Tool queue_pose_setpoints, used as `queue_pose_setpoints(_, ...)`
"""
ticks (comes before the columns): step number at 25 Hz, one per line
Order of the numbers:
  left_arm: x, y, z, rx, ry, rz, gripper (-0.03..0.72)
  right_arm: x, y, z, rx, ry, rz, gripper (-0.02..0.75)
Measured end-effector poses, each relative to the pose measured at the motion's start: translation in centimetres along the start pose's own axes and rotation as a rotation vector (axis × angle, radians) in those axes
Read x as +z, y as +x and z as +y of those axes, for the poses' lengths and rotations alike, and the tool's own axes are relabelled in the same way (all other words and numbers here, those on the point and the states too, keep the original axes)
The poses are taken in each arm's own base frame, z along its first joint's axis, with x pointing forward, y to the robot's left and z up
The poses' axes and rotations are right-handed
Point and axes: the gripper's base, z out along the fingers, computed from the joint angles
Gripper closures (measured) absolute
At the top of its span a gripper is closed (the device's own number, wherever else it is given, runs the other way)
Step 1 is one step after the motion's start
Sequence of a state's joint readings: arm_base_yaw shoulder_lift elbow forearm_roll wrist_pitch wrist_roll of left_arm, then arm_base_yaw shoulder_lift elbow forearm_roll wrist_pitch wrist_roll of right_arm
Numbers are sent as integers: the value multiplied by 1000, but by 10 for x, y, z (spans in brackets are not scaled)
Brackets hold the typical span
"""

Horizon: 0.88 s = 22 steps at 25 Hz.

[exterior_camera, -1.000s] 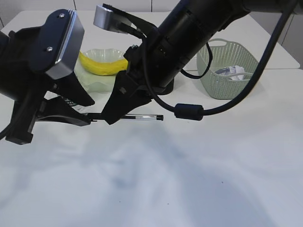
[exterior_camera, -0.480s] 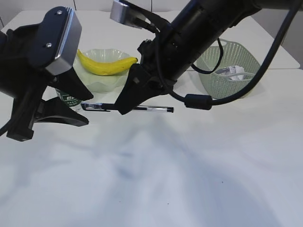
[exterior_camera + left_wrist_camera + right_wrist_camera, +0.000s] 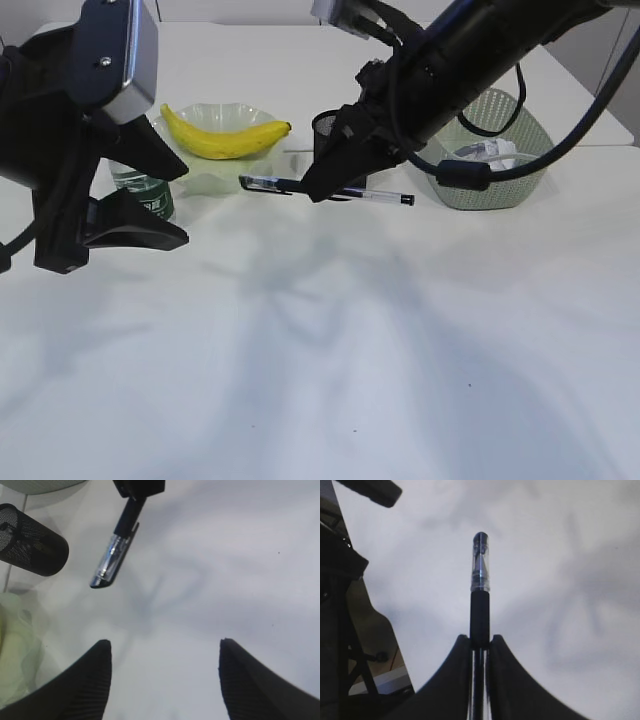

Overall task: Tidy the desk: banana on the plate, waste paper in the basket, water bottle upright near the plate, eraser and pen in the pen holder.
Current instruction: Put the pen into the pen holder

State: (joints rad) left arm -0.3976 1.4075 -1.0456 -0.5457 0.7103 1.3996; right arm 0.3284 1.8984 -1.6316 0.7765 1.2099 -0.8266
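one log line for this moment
right gripper: shut on pen, held level near pen holder | left gripper: open, empty | banana: on plate

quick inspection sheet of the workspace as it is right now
surface: white table, only arm shadows on the near part
job's things: banana on the green plate; water bottle upright beside the plate; black mesh pen holder upright; pen held level above the table; waste paper in the basket; eraser not seen
clutter: nothing seen
grippers: right claw shut on the pen; left claw open, empty
cables: black cable looping off the right arm past the basket
surroundings: nothing seen
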Motion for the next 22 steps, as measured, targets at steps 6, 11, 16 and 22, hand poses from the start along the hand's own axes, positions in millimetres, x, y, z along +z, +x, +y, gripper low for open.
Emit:
queue_pose_setpoints(6, 0, 0, 1, -35, -6, -3, 204, -7, -7, -17, 12, 123, -112, 690)
queue_pose_setpoints(11, 0, 0, 1, -56, -11, -6, 204, -11, -20, -27, -1, 236, -255, 690)
queue_pose_setpoints(16, 0, -1, 1, -74, -13, -6, 204, -20, -34, -38, -25, 377, -421, 690)
queue_pose_setpoints(22, 0, -1, 1, -86, -13, -7, 204, -33, -43, -51, -41, 534, -571, 690)
